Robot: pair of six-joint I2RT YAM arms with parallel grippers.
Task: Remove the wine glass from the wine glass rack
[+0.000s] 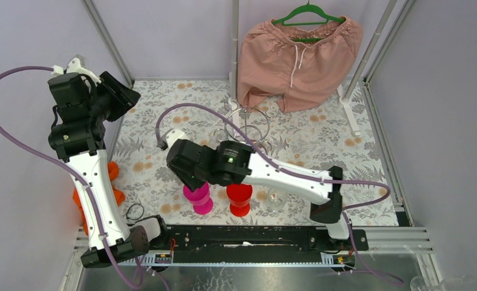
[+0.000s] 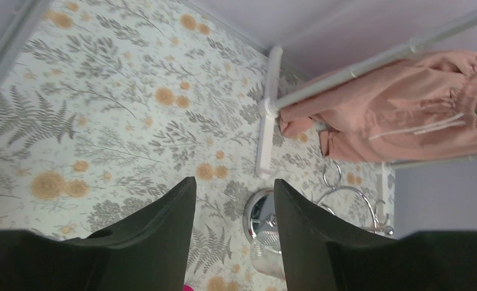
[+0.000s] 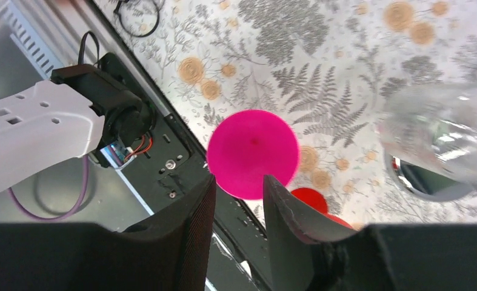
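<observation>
Your counter (image 1: 345, 142) is covered with a cloth printed in grey ferns and orange flowers. Near its middle stands the wine glass rack (image 1: 248, 124) on its round mirror base. At the near edge you have a magenta goblet (image 1: 198, 199) and a red goblet (image 1: 240, 199) side by side, apart, with a faint clear glass (image 1: 276, 200) just right of the red one. An orange piece (image 1: 113, 176) sits at the left edge, a black cable loop (image 1: 134, 211) near it. A white rail foot (image 1: 348, 112) lies far right.
</observation>
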